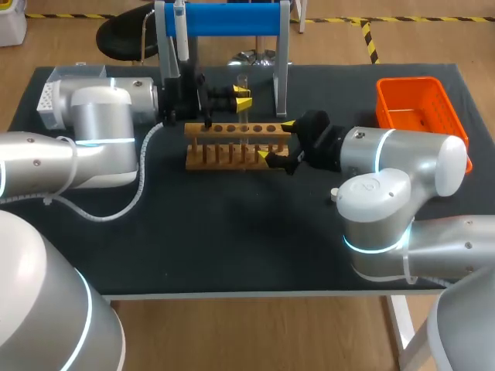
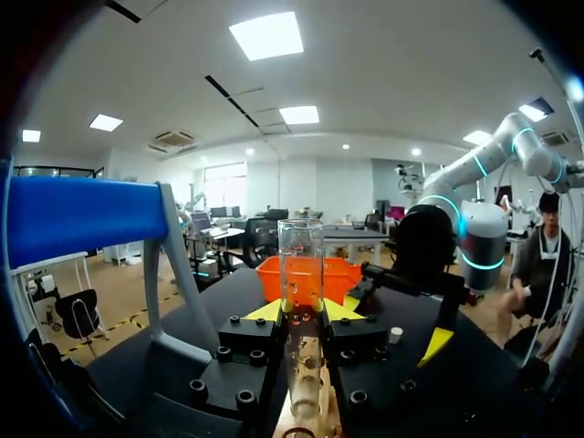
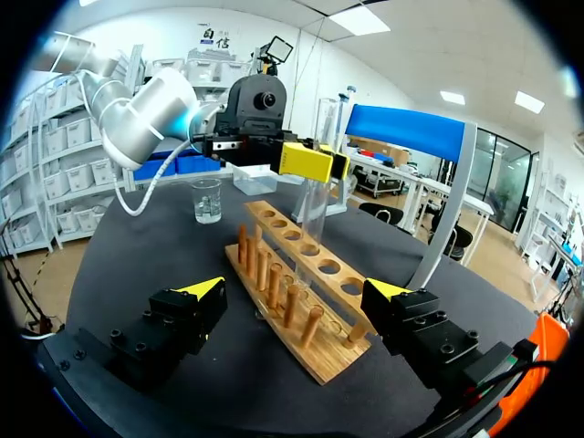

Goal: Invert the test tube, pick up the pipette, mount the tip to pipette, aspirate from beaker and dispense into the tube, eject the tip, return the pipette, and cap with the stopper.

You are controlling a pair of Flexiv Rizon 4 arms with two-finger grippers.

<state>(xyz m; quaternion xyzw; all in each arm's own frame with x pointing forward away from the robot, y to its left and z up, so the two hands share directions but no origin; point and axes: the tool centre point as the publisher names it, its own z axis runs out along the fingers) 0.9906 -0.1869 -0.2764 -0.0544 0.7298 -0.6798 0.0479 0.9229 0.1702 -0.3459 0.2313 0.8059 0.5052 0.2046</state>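
A clear test tube (image 1: 243, 83) stands upright, mouth up, over the wooden rack (image 1: 232, 147), with its lower end at the row of holes. My left gripper (image 1: 241, 97) is shut on the test tube (image 2: 301, 301), a yellow tip on each side. From the right wrist, the test tube (image 3: 315, 205) hangs in the left gripper (image 3: 306, 160) above a hole of the rack (image 3: 338, 351). My right gripper (image 1: 277, 141) stands open at the rack's right end, its fingers astride that end with nothing held. The pipette (image 1: 179, 31) hangs on the blue stand (image 1: 224, 19). A beaker (image 3: 207, 199) sits beyond the rack.
An orange basket (image 1: 421, 108) stands at the back right. A small white stopper (image 1: 333, 194) lies by my right arm. A white tip box (image 1: 48, 97) sits at the back left corner, behind my left arm.
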